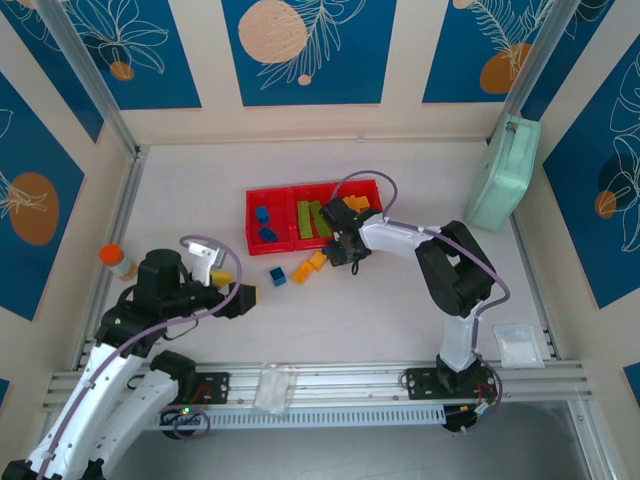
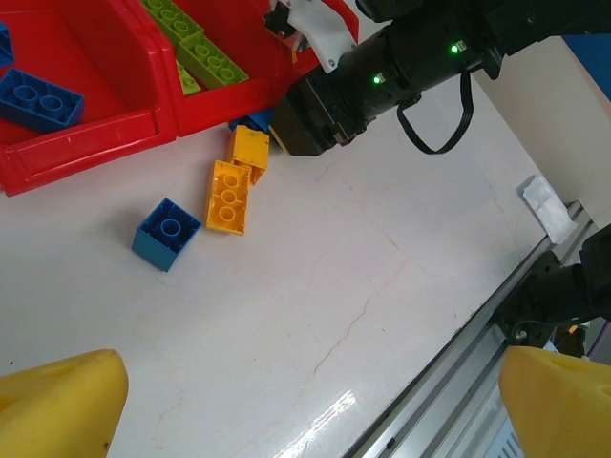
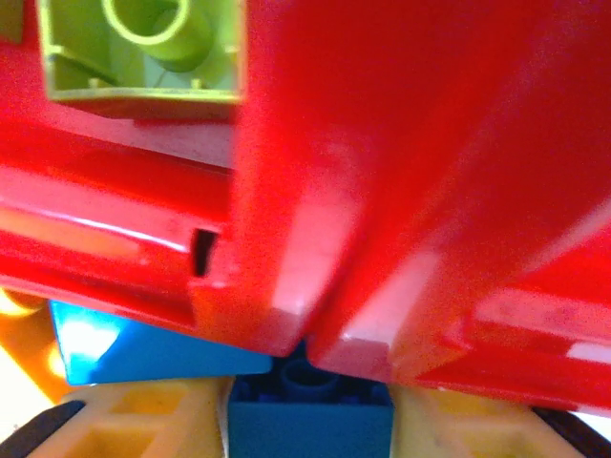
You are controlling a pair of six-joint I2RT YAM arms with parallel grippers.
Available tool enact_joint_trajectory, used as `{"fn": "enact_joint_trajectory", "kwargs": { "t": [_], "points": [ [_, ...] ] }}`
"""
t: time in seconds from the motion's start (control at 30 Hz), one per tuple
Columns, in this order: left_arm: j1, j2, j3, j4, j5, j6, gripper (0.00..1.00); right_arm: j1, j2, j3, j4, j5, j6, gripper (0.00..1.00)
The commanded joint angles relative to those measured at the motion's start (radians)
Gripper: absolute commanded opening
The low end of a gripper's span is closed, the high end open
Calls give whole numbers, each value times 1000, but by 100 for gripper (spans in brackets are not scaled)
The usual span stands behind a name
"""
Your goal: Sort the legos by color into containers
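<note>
One blue brick (image 3: 310,420) sits apparently clamped in the right end effector (image 1: 344,252), against the red bins' (image 3: 401,143) near wall. Lift clear before crossing to the blue compartment (image 1: 251,215). Left end effector (image 2: 305,410) stands wide apart.

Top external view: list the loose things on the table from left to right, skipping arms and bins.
orange-capped bottle → loose blue brick → long yellow brick → square yellow brick → mint-green case
</note>
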Motion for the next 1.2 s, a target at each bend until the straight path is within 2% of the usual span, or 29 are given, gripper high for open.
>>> {"fn": "enact_joint_trajectory", "kwargs": {
  "t": [0.0, 0.07, 0.33, 0.47, 0.6, 0.93, 1.17],
  "points": [
    [-12, -8, 10, 0, -3, 18, 100, 17, 6, 24, -59, 37, 4, 32],
    [-13, -8, 10, 0, -3, 17, 99, 21, -13, 25, -88, 29, 17, 25],
    [-12, -9, 11, 2, 0, 18, 99, 34, -192, 26, -153, -40, 80, 21],
    [-13, -16, 12, 0, -4, 18, 99, 42, -284, 58, -116, -121, 107, 21],
    [-12, -40, 13, -7, -30, 17, 99, 43, -305, 93, -14, -225, 145, 21],
    [-13, -120, 13, -13, -78, 14, 99, 62, -62, 318, 152, -360, 271, 21],
    [-15, -121, 12, -10, -72, 16, 99, 92, 172, 527, 156, -367, 308, 20]
  ]
}}
